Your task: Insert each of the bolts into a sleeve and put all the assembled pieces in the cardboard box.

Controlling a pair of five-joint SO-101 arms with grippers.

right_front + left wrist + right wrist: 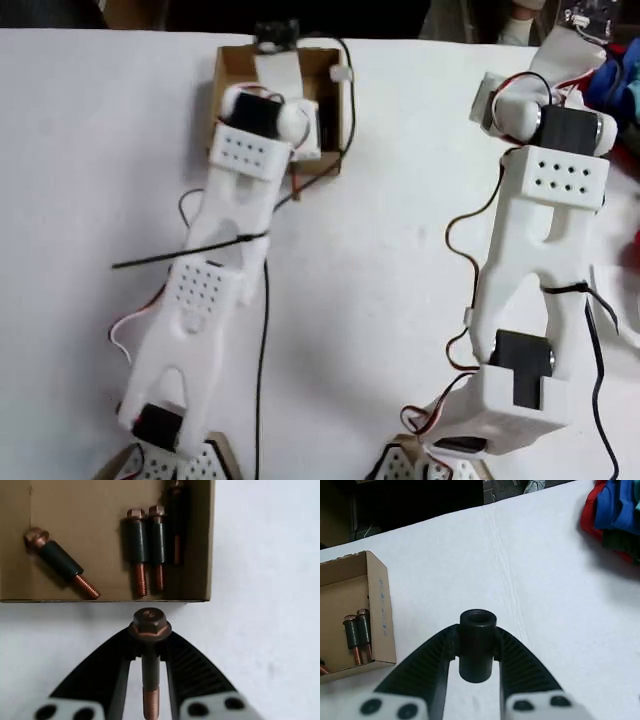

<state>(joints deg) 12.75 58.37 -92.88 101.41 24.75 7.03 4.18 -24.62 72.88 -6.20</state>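
**STATUS: FOUR PIECES BOXED, ONE BOLT AND ONE SLEEVE IN HAND**

**Progress**
- The cardboard box (90, 520) contains four assembled pieces. One (57, 560) lies slanted on the floor, apart from the rest. Two (136, 545) (158, 542) lie side by side and touching. A fourth (175, 525) lies in shadow against the box wall.
- The left gripper (150, 641) pinches a bare bolt (150, 672) by its shank just below the head. The bolt is held over the table (265, 605), just outside the box edge.
- The right gripper (476, 647) clamps an empty sleeve (476, 645) between its fingers, bore facing the camera. The sleeve is held above the table and well apart from the box.
- Remaining, as judged: mate this bolt with this sleeve and deposit the piece in the box. Whether other loose parts await cannot be told.

**View comparison**
- The left wrist view looks straight into the box and gives the full piece count.
- The right wrist view sees the box (380, 605) from the side. Its wall leaves two pieces (355, 632) and one thread tip in sight. This view also shows a cloth bundle (615, 515) at the far table edge.
- The high view gives the layout. The left arm (235, 200) extends over the box (228, 70), and the right arm (545, 220) stands well to the side
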